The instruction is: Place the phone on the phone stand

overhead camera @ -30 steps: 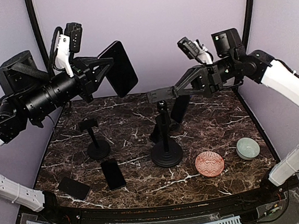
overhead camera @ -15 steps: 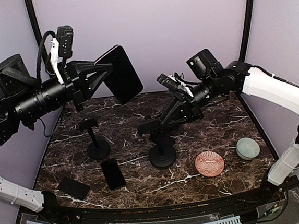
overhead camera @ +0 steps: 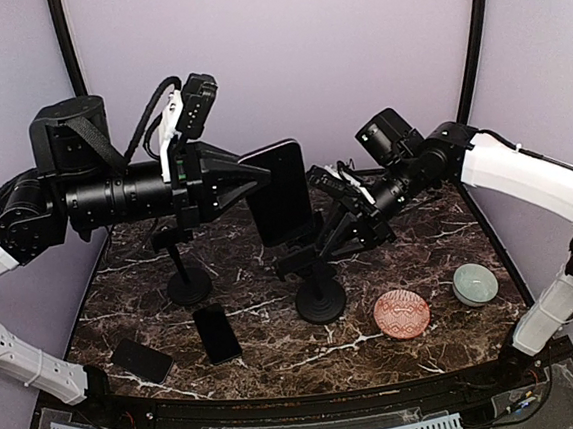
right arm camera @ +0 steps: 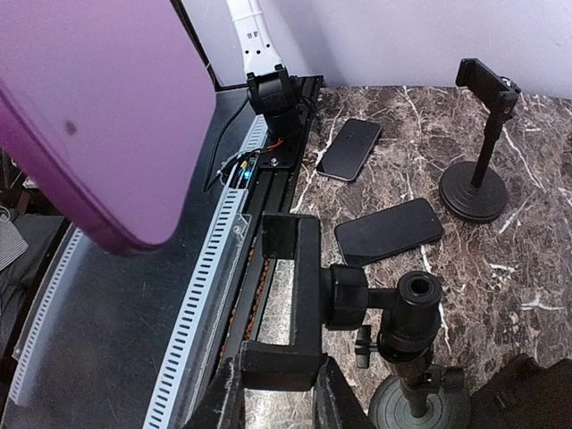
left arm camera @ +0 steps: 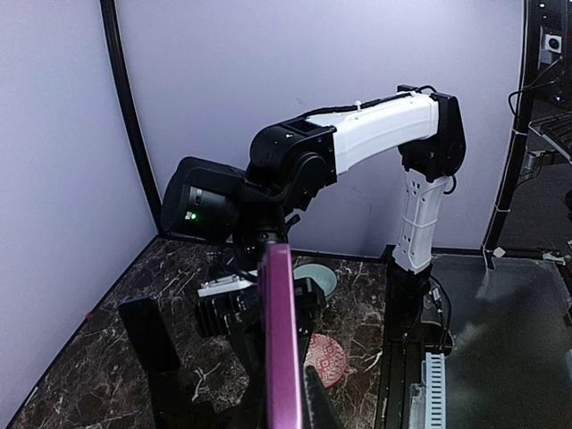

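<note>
Phone (overhead camera: 281, 195), clamped in the left gripper (overhead camera: 253, 177), is now hanging lower and further right than before, just above the phone stand (overhead camera: 320, 300) the right gripper (overhead camera: 334, 242) is pinching, teal bowl (overhead camera: 475, 283) and pink dish (overhead camera: 401, 312) sitting beside it.

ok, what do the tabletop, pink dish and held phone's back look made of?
Tabletop: dark marble look, white veins, slight sheen; possibly laminate. Pink dish: likely glazed ceramic, patterned surface. Phone: smooth purple back, plastic or silicone case; cannot tell which.
</note>
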Available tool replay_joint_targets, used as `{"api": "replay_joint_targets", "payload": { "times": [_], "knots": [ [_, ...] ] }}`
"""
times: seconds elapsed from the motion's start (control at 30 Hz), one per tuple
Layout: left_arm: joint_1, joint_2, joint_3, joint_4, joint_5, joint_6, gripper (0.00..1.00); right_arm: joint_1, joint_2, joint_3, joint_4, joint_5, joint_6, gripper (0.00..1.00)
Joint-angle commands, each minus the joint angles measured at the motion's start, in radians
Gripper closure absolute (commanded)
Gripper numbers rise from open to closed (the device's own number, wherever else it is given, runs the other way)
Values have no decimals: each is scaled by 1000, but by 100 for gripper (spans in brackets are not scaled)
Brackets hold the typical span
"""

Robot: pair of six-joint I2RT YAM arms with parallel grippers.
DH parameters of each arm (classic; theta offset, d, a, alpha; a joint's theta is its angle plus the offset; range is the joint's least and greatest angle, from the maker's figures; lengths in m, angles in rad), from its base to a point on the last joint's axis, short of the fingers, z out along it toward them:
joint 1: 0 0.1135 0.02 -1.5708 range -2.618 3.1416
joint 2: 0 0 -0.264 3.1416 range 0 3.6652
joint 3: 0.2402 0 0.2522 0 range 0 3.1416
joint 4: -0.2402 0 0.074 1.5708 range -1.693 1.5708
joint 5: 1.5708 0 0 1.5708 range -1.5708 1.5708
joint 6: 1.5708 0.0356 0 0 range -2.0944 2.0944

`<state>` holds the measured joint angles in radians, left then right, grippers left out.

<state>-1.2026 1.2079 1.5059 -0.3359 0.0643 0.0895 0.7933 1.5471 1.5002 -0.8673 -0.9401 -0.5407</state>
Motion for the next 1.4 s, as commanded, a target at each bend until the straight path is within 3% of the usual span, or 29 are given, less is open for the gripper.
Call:
{"api": "replay_joint_targets", "payload": {
  "times": [0.0, 0.1, 0.37, 0.7, 0.9, 1.13, 1.37],
  "knots": [
    [-3, -57, -4, 92, 26, -17, 100, 6, -21, -16, -5, 63, 11, 73],
    [-3, -71, -19, 105, 12, -22, 100, 5, -18, -9, -21, 67, 5, 68],
    [-3, -75, -45, 118, -6, -33, 100, 0, -2, 26, -63, 81, 4, 71],
    [-3, -53, -46, 117, -20, -18, 100, -66, 15, 81, -27, 173, 221, 64],
    [-3, -39, -52, 118, -25, -7, 100, -111, 31, 107, -74, 149, 233, 73],
    [-3, -34, -54, 110, -30, -5, 100, -128, 29, 117, -82, 158, 280, 57],
    [-3, -45, -73, 121, -31, -13, 100, -150, 35, 119, -93, 154, 312, 64]
  ]
}}
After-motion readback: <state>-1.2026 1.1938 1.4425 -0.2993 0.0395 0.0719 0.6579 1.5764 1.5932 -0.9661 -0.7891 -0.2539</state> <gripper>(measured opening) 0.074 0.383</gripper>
